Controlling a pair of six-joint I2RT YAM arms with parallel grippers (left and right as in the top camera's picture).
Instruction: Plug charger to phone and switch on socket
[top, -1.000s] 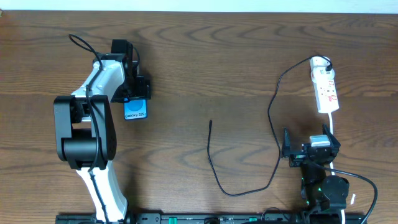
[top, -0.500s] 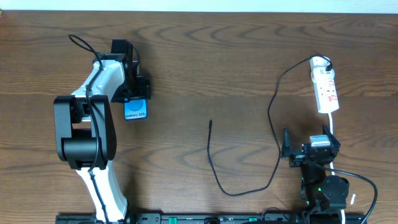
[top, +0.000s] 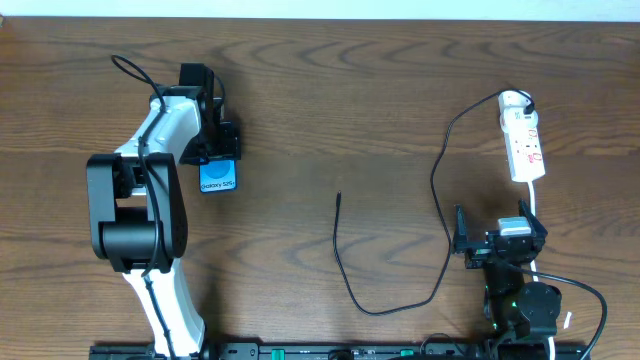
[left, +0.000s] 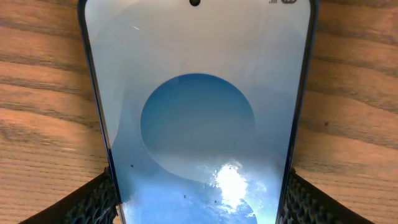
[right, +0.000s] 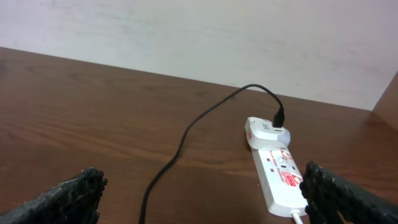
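A: What does the overhead view show of the surface?

B: A dark brown wood-grain table (top: 330, 90) fills it, with a thin pale strip of wall (top: 320, 8) along the top edge. The left gripper (top: 220, 160) sits in the upper left over the phone (top: 218, 178), whose blue screen shows just below the black fingers. The socket (top: 523, 140) lies at the upper right. The charger (top: 345, 270) runs from the socket's top end down in a loop through the lower middle. Its plug tip (top: 339, 197) lies loose near the centre, well apart from the phone. The right gripper (top: 500, 238) is at the lower right, just below the socket's white cord (top: 534, 205).

A: And the left wrist view?

B: It gives the close look. The phone lies flat on the wood grain and fills the middle, with the pads (left: 93, 202) right at its two long edges in the lower corners. They appear to press on it.

A: The right wrist view?

B: More of the room shows there: a plain whitish wall across the top, meeting the table's far edge. The right gripper's fingers (right: 68, 196) stand wide apart in the lower corners, with table and part of the charger between them. The socket, red-marked, lies at the lower right, and the charger is plugged into a white adapter (right: 264, 132) at its far end.
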